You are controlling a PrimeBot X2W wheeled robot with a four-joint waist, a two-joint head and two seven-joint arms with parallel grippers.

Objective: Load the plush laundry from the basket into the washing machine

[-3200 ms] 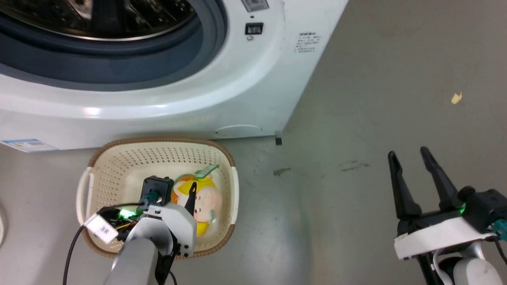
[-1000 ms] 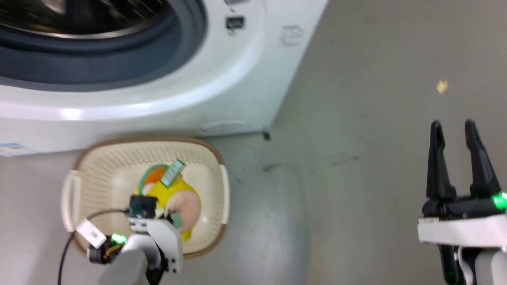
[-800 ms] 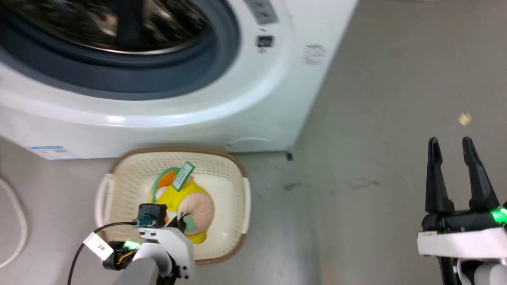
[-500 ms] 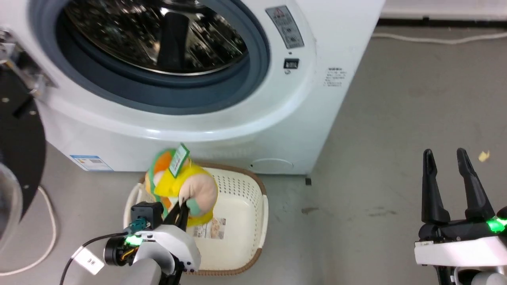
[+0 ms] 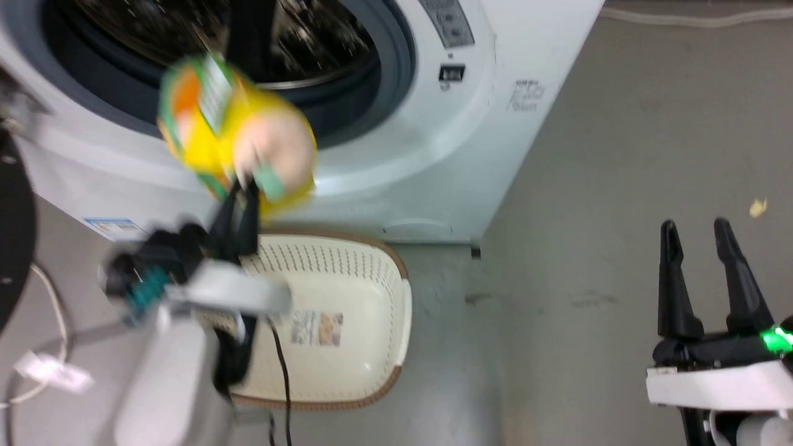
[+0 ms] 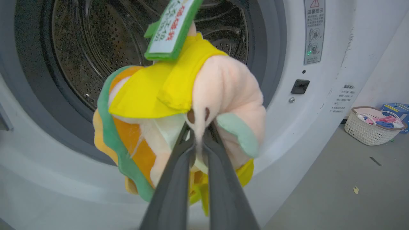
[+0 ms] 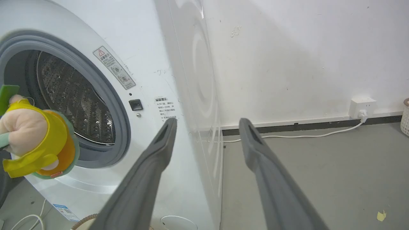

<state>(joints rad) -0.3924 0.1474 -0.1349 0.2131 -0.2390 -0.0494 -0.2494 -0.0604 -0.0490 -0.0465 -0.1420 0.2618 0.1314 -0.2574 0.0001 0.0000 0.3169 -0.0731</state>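
The left gripper (image 6: 198, 137) pinches just a thin fold of the plush laundry (image 5: 238, 133), held at upper left before the opening of the washing machine (image 5: 446, 161) (above the basket (image 5: 404, 310)). That slim hold could slip, or the doll could snag the grey gasket (image 5: 396, 62). The right gripper (image 5: 694, 232), lower right, stands spread, empty.

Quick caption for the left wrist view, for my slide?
Left end effector shut on the yellow-and-orange stuffed doll, held before the shiny perforated steel drum of the white front-loading washing machine.
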